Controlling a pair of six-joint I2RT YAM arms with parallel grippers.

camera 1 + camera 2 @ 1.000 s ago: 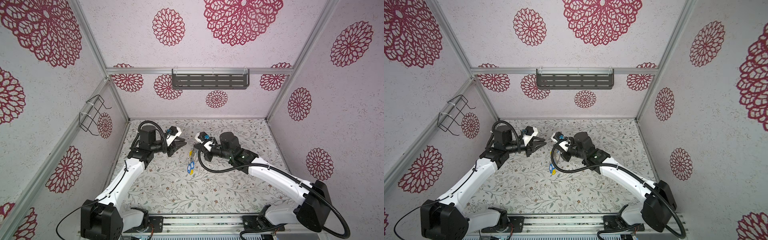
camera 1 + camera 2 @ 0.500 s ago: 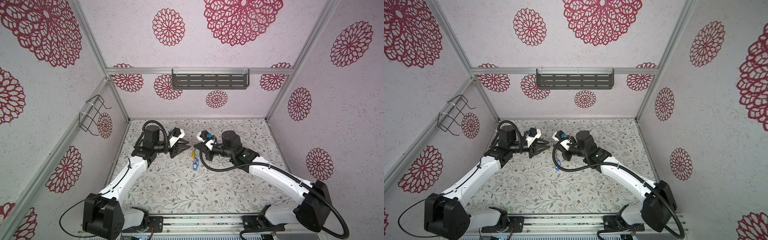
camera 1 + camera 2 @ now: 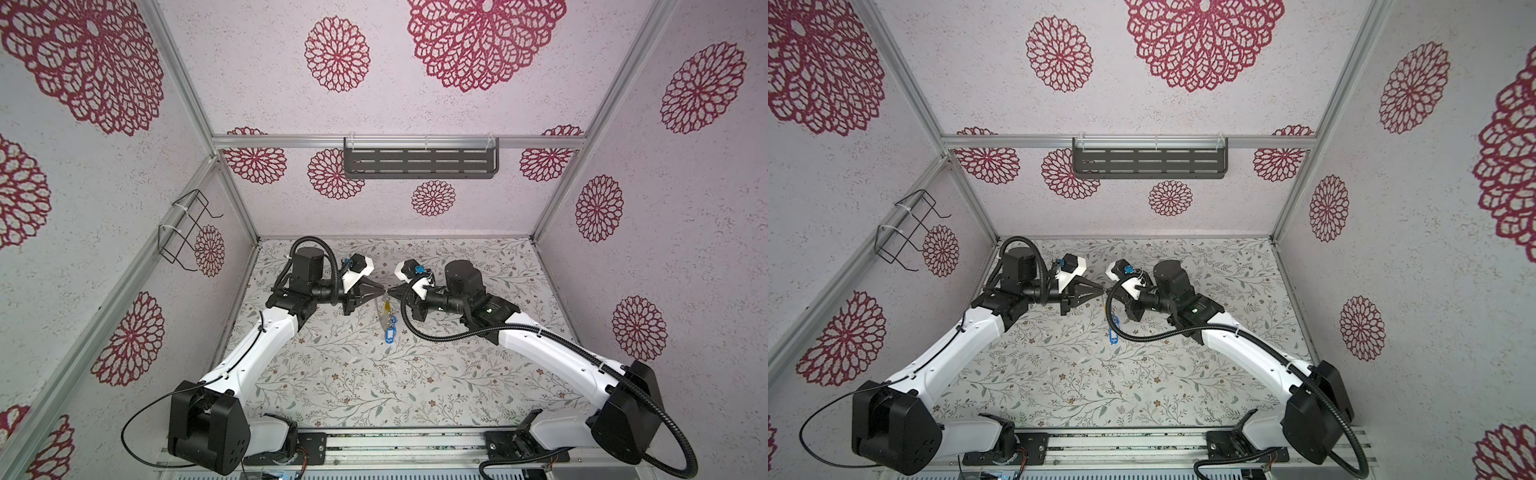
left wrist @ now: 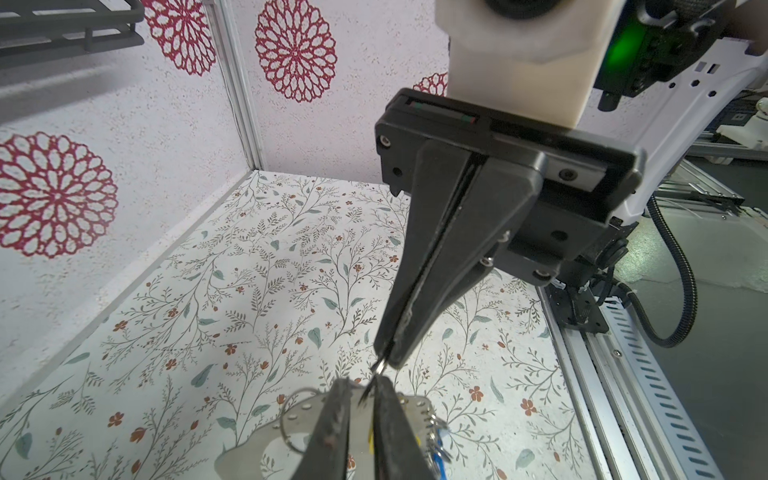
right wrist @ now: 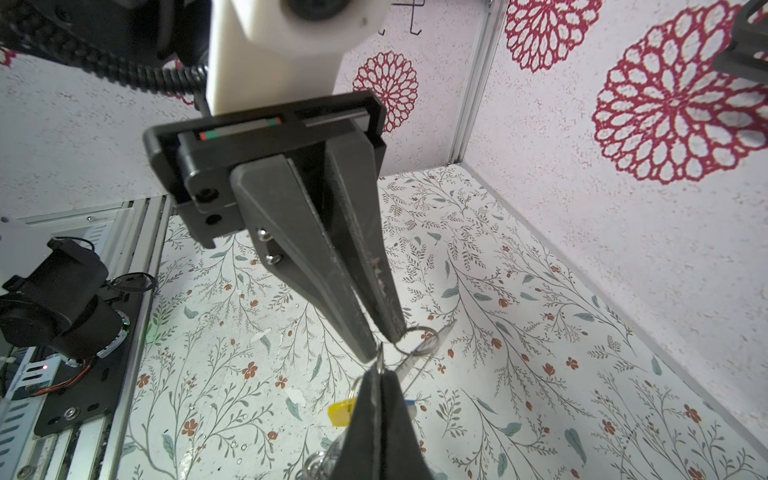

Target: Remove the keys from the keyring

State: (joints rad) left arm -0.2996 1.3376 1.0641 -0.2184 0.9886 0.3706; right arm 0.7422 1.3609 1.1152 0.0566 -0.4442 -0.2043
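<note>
Nearby, keys [image 3: 389,333] dangling, wall shelf [image 3: 419,164], wire rack [image 3: 183,232]

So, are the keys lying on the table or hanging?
Hanging: the keys dangle from the shut right tool, with the table visible beneath them in the left wrist view.

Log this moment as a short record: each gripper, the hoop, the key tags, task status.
right gripper: shut, pinching a small silver metal loop at its tips
left gripper: jaws slightly apart, tips facing the right gripper's, nothing clamped
keyring: large flat grey metal hoop with small holes, hanging beneath both grippers
keys: yellow plastic tag and blue plastic tag, dangling with the hoop
task status: tags not yet removed
</note>
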